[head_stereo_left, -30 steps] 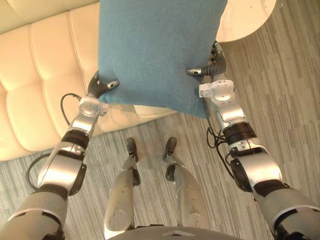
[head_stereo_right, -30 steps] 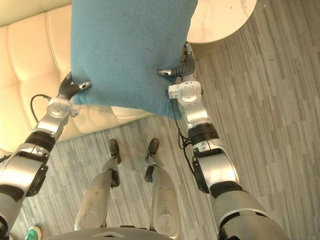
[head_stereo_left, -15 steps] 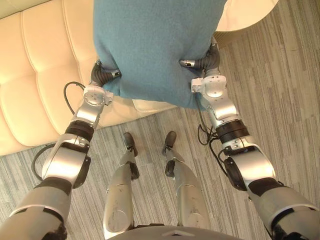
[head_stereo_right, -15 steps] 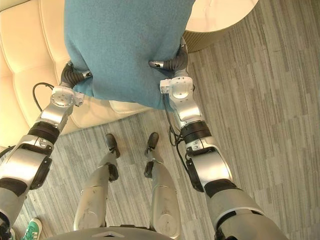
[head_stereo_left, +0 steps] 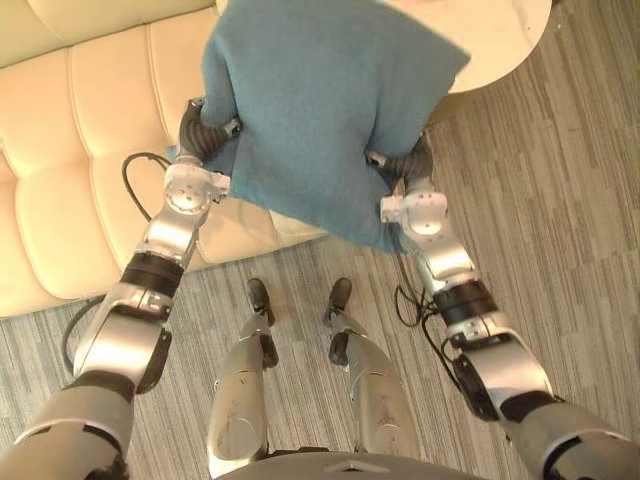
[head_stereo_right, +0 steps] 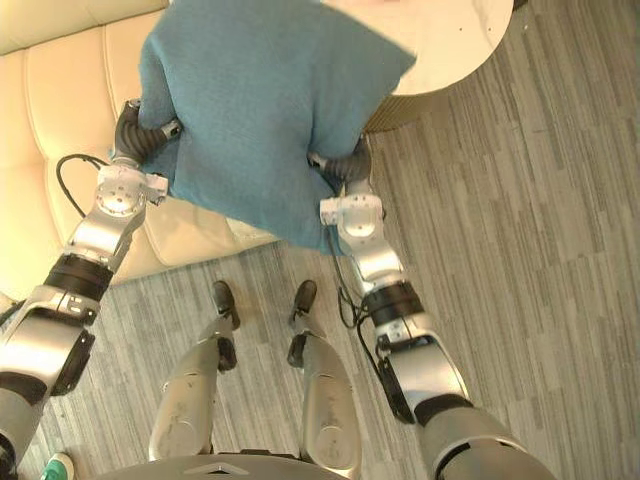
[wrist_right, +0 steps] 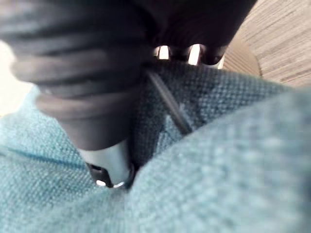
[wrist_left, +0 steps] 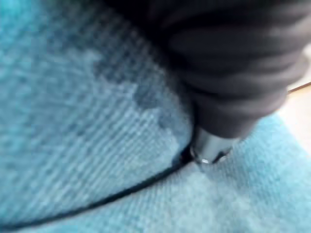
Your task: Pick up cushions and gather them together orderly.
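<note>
Blue cushion (head_stereo_left: 320,100) held tilted in the air, over the front edge of the cream sofa (head_stereo_left: 80,150) and partly covering the round tabletop (head_stereo_left: 500,40), left hand (head_stereo_left: 203,138) and right hand (head_stereo_left: 408,165) each clamped on an opposite side, thumbs pressed into its near face.
</note>
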### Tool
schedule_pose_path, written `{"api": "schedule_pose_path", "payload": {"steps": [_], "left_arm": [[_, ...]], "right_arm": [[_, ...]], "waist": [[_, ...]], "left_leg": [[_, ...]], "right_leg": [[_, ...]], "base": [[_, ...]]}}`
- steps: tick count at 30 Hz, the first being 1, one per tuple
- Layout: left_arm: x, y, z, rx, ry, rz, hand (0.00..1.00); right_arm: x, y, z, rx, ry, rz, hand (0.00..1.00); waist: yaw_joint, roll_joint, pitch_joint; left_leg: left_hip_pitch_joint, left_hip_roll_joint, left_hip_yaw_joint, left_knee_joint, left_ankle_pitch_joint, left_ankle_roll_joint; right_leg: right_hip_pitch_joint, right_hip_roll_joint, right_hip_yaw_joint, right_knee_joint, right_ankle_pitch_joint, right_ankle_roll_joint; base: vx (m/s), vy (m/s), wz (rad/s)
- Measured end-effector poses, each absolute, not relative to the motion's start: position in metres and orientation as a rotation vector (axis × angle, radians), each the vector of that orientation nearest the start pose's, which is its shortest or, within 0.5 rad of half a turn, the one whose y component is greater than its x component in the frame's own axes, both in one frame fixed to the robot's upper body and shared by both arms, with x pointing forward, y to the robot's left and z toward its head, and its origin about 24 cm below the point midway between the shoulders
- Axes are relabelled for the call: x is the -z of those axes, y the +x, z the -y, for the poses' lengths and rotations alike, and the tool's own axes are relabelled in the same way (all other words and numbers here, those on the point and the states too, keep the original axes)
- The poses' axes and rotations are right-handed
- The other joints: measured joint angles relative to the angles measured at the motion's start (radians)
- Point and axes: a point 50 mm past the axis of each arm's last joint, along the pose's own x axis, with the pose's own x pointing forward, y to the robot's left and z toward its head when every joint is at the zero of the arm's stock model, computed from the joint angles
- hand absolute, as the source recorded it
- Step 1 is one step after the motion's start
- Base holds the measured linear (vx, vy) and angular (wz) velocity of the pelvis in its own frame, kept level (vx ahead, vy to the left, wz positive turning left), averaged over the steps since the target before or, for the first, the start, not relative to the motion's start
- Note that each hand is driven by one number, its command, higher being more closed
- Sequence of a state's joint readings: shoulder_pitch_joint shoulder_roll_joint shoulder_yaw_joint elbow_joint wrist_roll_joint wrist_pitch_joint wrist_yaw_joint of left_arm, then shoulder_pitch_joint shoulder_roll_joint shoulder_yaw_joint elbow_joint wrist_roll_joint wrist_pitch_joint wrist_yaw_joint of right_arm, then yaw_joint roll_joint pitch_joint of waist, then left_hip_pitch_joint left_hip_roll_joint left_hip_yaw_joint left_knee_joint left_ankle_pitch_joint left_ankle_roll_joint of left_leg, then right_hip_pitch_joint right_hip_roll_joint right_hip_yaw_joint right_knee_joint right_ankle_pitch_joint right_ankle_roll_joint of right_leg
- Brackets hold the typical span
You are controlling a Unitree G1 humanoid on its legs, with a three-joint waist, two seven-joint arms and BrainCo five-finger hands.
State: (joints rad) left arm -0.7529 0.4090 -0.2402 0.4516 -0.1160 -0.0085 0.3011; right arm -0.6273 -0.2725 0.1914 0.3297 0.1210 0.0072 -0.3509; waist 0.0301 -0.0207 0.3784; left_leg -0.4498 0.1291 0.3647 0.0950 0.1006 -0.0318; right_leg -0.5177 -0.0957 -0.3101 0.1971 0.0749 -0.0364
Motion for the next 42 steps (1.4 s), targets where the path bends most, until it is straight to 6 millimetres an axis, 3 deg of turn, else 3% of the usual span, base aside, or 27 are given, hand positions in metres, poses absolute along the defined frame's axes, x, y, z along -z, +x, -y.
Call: {"api": "schedule_pose_path", "payload": {"steps": [5, 12, 17, 23, 30, 35, 37, 39, 40, 42], "left_arm": [[-0.124, 0.341, -0.164, -0.099, 0.258, 0.23, 1.0], [-0.079, 0.299, -0.163, -0.12, 0.124, 0.127, 1.0], [-0.042, 0.257, -0.161, -0.121, 0.054, 0.004, 1.0], [-0.025, 0.221, -0.162, -0.156, -0.039, -0.063, 1.0], [-0.011, 0.194, -0.163, -0.192, -0.085, -0.127, 1.0], [-0.006, 0.187, -0.162, -0.181, -0.119, -0.157, 1.0], [-0.006, 0.189, -0.162, -0.18, -0.122, -0.153, 1.0], [-0.007, 0.19, -0.163, -0.182, -0.124, -0.147, 1.0], [-0.008, 0.192, -0.163, -0.182, -0.132, -0.143, 1.0], [-0.01, 0.198, -0.16, -0.178, -0.155, -0.131, 1.0]], "right_arm": [[-0.107, 0.33, 0.145, 0.119, -0.147, 0.184, 1.0], [-0.071, 0.302, 0.149, 0.104, -0.072, 0.082, 1.0], [-0.04, 0.266, 0.155, 0.082, -0.051, -0.017, 1.0], [-0.038, 0.244, 0.151, 0.054, -0.068, -0.012, 1.0], [-0.036, 0.232, 0.147, 0.028, -0.129, -0.005, 1.0], [-0.029, 0.229, 0.148, 0.02, -0.142, -0.032, 1.0], [-0.028, 0.232, 0.148, 0.017, -0.147, -0.036, 1.0], [-0.026, 0.239, 0.148, 0.01, -0.155, -0.043, 1.0], [-0.026, 0.243, 0.147, 0.007, -0.16, -0.045, 1.0], [-0.028, 0.25, 0.148, 0.009, -0.155, -0.042, 1.0]], "waist": [[-0.007, 0.0, -0.003], [-0.019, 0.002, -0.02], [-0.03, 0.016, -0.133], [-0.028, 0.051, -0.206], [-0.005, 0.062, -0.294], [-0.005, 0.064, -0.312], [0.002, 0.069, -0.302], [0.013, 0.074, -0.298], [0.023, 0.075, -0.297], [0.018, 0.067, -0.291]], "left_leg": [[0.118, -0.016, -0.005, -0.073, 0.012, -0.01], [0.23, -0.023, -0.014, -0.134, 0.024, -0.013], [0.309, -0.025, -0.038, -0.173, 0.024, -0.013], [0.387, -0.019, -0.065, -0.173, 0.013, -0.023], [0.448, -0.009, -0.078, -0.173, 0.004, -0.031], [0.413, -0.007, -0.111, -0.138, -0.007, -0.039], [0.305, 0.008, -0.16, 0.001, -0.035, -0.04], [0.265, 0.011, -0.191, 0.032, -0.035, -0.042], [0.247, 0.008, -0.206, 0.023, -0.02, -0.041], [0.218, -0.004, -0.163, -0.016, -0.079, -0.01]], "right_leg": [[0.088, 0.003, 0.005, -0.005, -0.021, 0.007], [0.204, 0.029, 0.002, -0.069, -0.02, 0.009], [0.295, 0.043, -0.007, -0.12, -0.025, 0.015], [0.403, 0.055, -0.03, -0.161, -0.027, 0.02], [0.488, 0.071, -0.037, -0.202, -0.025, 0.024], [0.501, 0.071, -0.068, -0.213, -0.022, 0.029], [0.465, 0.061, -0.117, -0.169, -0.025, 0.015], [0.427, 0.054, -0.144, -0.118, -0.047, 0.011], [0.402, 0.043, -0.164, -0.086, -0.064, 0.007], [0.38, -0.021, -0.256, -0.071, -0.076, 0.0]], "base": [[0.07, -0.012, -0.01], [0.08, -0.002, 0.01], [0.12, 0.005, 0.04], [0.05, 0.031, 0.11], [0.0, 0.017, 0.03], [-0.03, 0.034, 0.22], [-0.06, 0.04, 0.59], [-0.08, 0.024, 0.45], [-0.18, 0.035, 0.64], [-0.17, 0.061, 1.16]]}}
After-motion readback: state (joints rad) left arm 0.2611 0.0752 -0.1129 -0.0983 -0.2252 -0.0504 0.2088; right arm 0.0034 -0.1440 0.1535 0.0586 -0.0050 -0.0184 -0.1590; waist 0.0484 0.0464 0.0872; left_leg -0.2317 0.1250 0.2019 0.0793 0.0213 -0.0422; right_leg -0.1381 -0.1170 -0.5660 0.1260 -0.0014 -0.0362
